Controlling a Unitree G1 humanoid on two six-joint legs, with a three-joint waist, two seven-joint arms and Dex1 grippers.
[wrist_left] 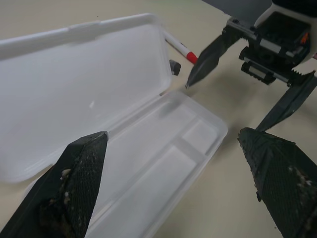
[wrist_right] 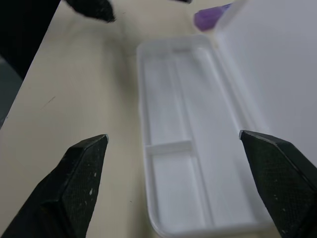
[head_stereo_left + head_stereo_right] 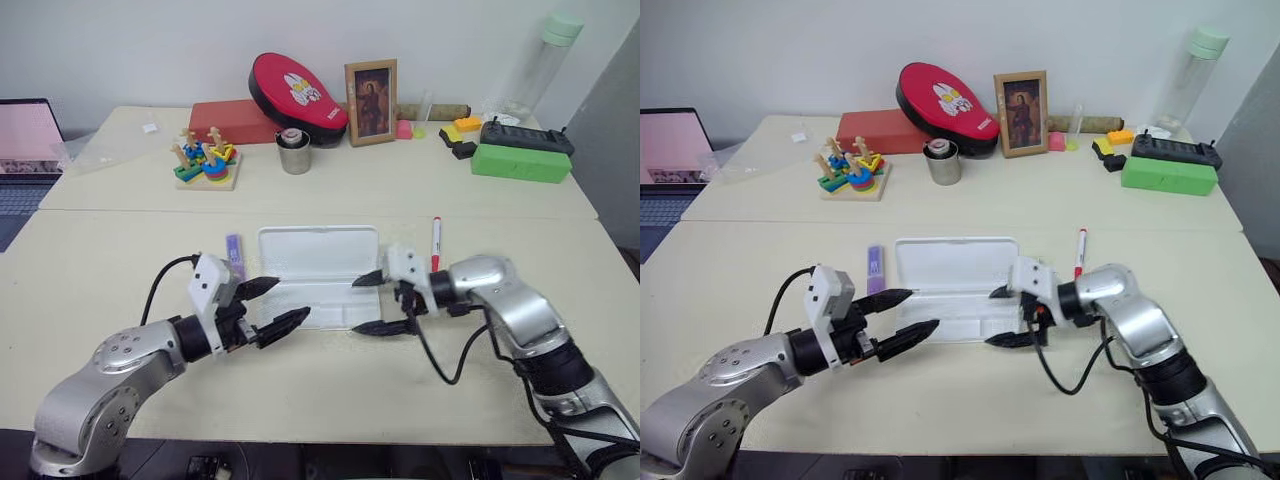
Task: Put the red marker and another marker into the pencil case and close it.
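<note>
pencil case [image 3: 318, 275] lies open on the desk [image 3: 120, 270], lid flat toward the far side, tray half nearer the robot, both halves empty. tray has a long channel and a short divided compartment at its right end.

left gripper [image 3: 276, 306] hovers at the case's left near corner, fingers spread wide, grasping nothing, tips pointing right toward the tray. right gripper [image 3: 372, 303] hovers at the case's right end, fingers also spread wide and empty, pointing left across the tray; upper finger near the lid's right edge, lower finger by the tray's near right corner. the two grippers face each other across the case.

red marker [image 3: 435, 243] lies on the desk just right of the case's lid, lengthwise away from the robot, red cap at the near end, just behind the right gripper's white housing. not in the case. purple marker [image 3: 235, 256] lies on the desk just left of the lid, also lengthwise, not in the case. tiny dark piece [image 1: 174, 67] sits by the lid's right edge near the red marker in the left wrist view.

far side of the desk: stacking toy [image 3: 206, 160], metal cup [image 3: 294, 152], red box [image 3: 233, 121], red pouch [image 3: 297, 93], framed picture [image 3: 371, 102], green box [image 3: 520, 161], clear bottle [image 3: 541, 62], laptop [image 3: 22, 150] at the left edge.
</note>
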